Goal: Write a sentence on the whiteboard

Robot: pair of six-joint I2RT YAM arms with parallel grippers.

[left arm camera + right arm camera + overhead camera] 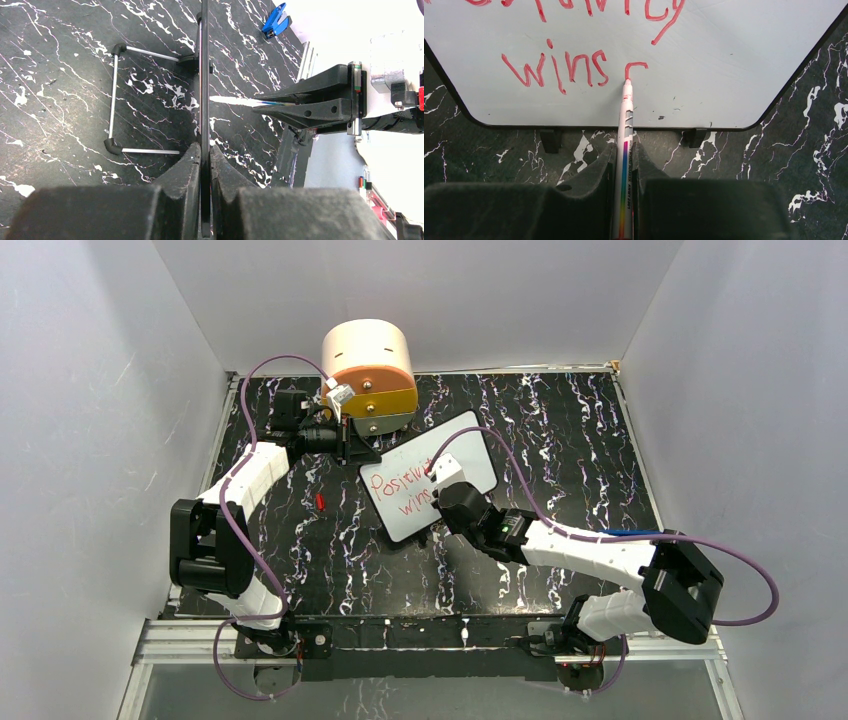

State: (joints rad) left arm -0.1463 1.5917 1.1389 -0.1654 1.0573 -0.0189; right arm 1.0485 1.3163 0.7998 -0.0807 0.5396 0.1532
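Whiteboard (pixel 472 458) stands near table centre, seemingly propped on a wire stand (pixel 115 97), with the round drawer unit (pixel 368 365) at its 11 o'clock. Sentence (pixel 405 488) (red, two slanted lines) is partway done. "wins" is on the lower line, and one hooked stroke of the next word sits at its 3 o'clock, so I'd say "all" is only just begun.

Risks, left to right:
- The left side has only a thin-edge pinch on the rim. Pen pressure could pivot or rock the board on the stand and skew the letters.
- A purple cable (pixel 500 462) arcs over the board's 2 o'clock corner (top view). It could drag or snag as the arm sweeps toward 3 o'clock.
- The marker (pixel 626 115) sticks far out of the fingers, so it has a long lever. It could twist or slide in the grip, and the tip would skid or lift, breaking strokes.

Claws:
- The left gripper (pixel 205 150) is clamped on the whiteboard's edge at about its 10 o'clock corner, with one finger on each face.
- The right gripper (pixel 624 155) comes in from 5 o'clock, closed tight on the marker barrel. The tip touches the board at the foot of the hooked stroke.
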